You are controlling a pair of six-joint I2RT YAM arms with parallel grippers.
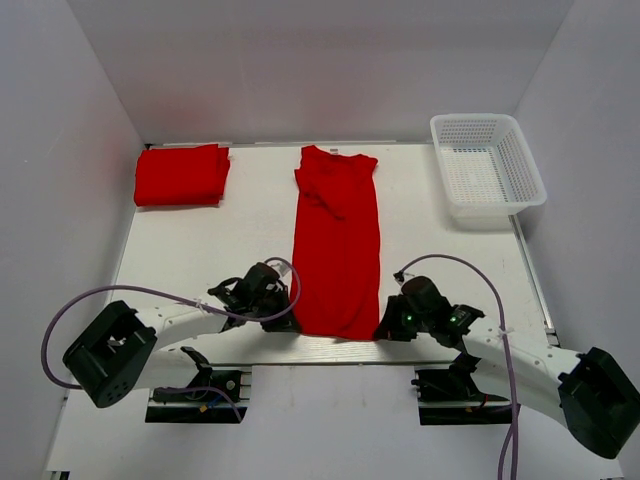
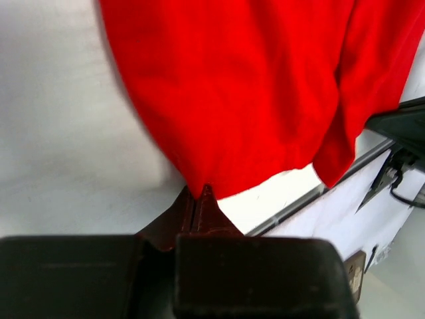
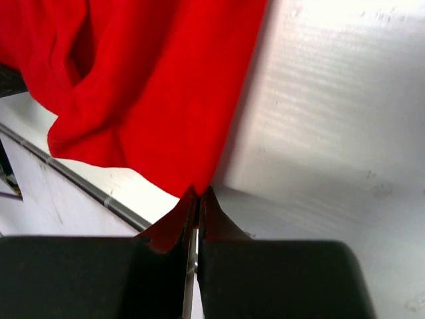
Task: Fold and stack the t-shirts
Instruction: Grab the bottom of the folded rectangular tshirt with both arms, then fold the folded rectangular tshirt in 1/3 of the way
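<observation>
Now: both near hem corners gripped, crosswise fold not yet made.

Left pincer (image 2: 199, 193) and right pincer (image 3: 199, 193) are each clenched on a near corner of the long t-shirt (image 1: 337, 250). It lies as a narrow strip down the middle of the table (image 1: 200, 250), collar end far, hem at the near edge between the arms. A folded t-shirt (image 1: 182, 175) sits at the far-left corner; the basket (image 1: 530, 165) is far right, well apart. Risks, as I judge them: each grip takes only the very tip of the cloth, so a corner may slip out on the lift. Uneven travel of the two arms would skew the fold. The hem sags in a loose lobe between the grips and could drag, wrinkle or tuck under.
</observation>
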